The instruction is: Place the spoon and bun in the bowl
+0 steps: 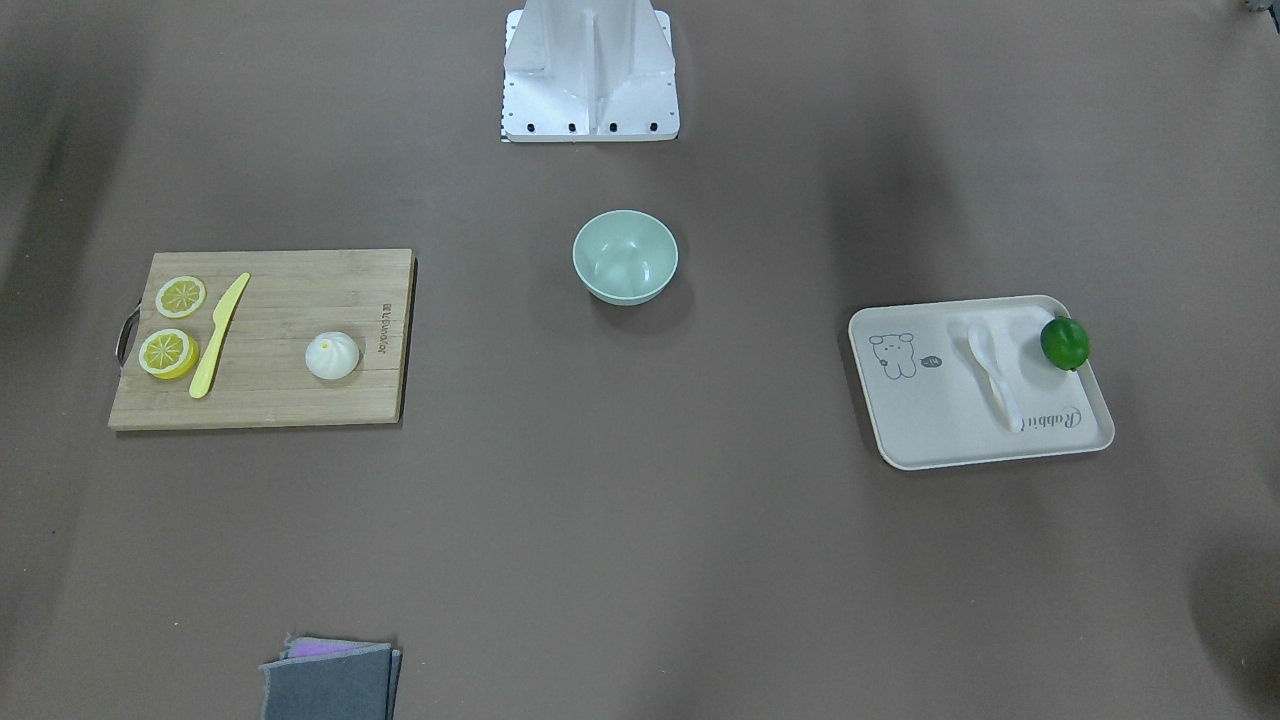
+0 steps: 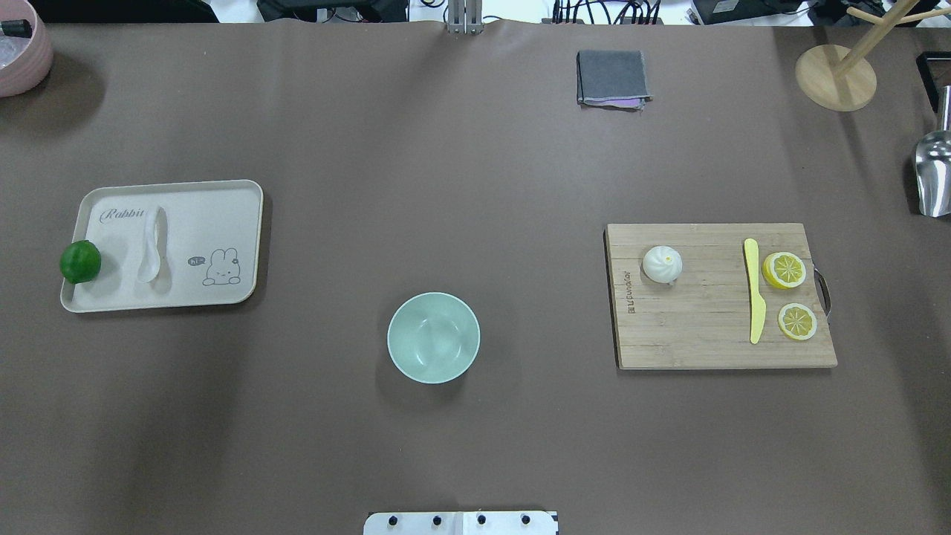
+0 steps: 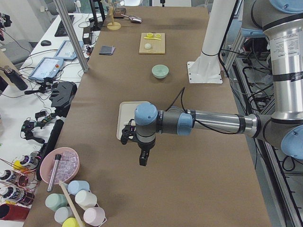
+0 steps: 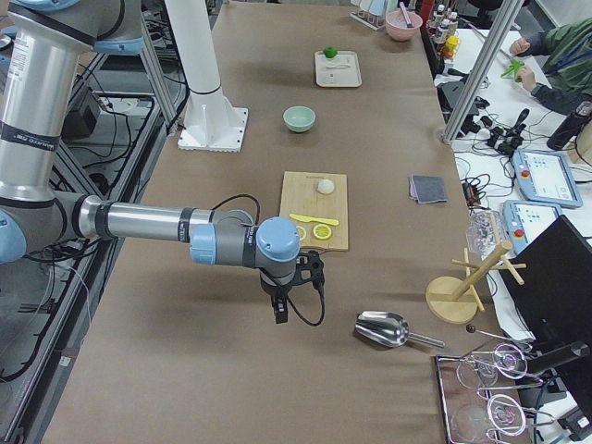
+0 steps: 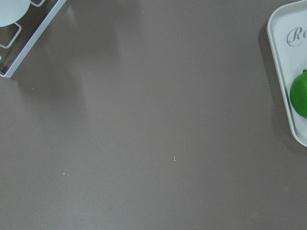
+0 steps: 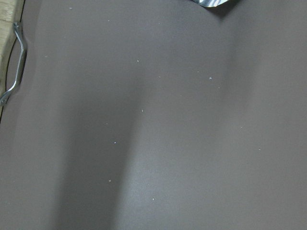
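We judge the bowl [image 2: 433,338] sits central so each arm fetches 1 item, spoon [image 2: 152,249] or bun [image 2: 662,264]. Whether the left gripper [image 3: 143,160] or right gripper [image 4: 280,312] is clenched, we cannot tell.

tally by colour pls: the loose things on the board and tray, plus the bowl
white: 2 (spoon, bun)
yellow: 3 (knife, lemon slices)
green: 2 (green fruit, bowl)
total: 7

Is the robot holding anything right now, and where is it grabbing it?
Nothing seems held: the spoon lies on the tray, the bun on the board.
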Controlling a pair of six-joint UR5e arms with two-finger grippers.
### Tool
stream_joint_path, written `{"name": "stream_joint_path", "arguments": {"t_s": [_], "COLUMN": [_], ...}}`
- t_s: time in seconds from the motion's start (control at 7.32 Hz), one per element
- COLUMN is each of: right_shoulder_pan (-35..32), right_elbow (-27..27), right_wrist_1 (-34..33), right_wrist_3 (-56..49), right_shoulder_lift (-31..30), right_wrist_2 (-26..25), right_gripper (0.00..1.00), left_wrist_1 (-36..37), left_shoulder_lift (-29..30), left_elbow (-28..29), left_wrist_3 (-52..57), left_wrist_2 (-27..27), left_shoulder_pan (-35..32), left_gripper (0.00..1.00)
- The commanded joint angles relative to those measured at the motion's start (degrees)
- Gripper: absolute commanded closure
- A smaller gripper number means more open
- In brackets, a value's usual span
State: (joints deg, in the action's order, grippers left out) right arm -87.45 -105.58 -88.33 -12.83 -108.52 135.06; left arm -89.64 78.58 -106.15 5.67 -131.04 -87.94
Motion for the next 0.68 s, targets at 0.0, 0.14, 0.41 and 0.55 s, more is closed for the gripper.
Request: {"name": "stream_joint_path", "arguments": {"t_s": [0.0, 0.14, 0.41, 0.55], "right_shoulder_pan": [0.0, 0.0, 0.0, 0.0], "right_elbow": [0.2, 0.37, 0.37, 0.37], "right_wrist_1": [0.0, 0.0, 1.92, 6.46], "right_wrist_3": [0.0, 0.17, 0.26, 0.44], "right_shoulder_lift": [-0.11, -0.11, -0.02, -0.02], "right_wrist_2": [0.02, 0.11, 0.29, 0.2], "right_gripper": [0.0, 0.0, 0.0, 0.0], "left_wrist_1": [0.08, 0.08, -0.01, -0.01], "left_shoulder_lift": [-0.44, -0.45, 0.43, 1.83], "left_elbow": [-1.33, -1.86, -1.86, -2.13], "left_wrist_3": [0.04, 0.04, -0.05, -0.13], "left_wrist_2": [0.09, 0.09, 0.09, 0.0], "left_shoulder_pan": [-0.04, -0.04, 0.13, 0.14], "left_gripper": [0.02, 0.02, 0.02, 0.02]}}
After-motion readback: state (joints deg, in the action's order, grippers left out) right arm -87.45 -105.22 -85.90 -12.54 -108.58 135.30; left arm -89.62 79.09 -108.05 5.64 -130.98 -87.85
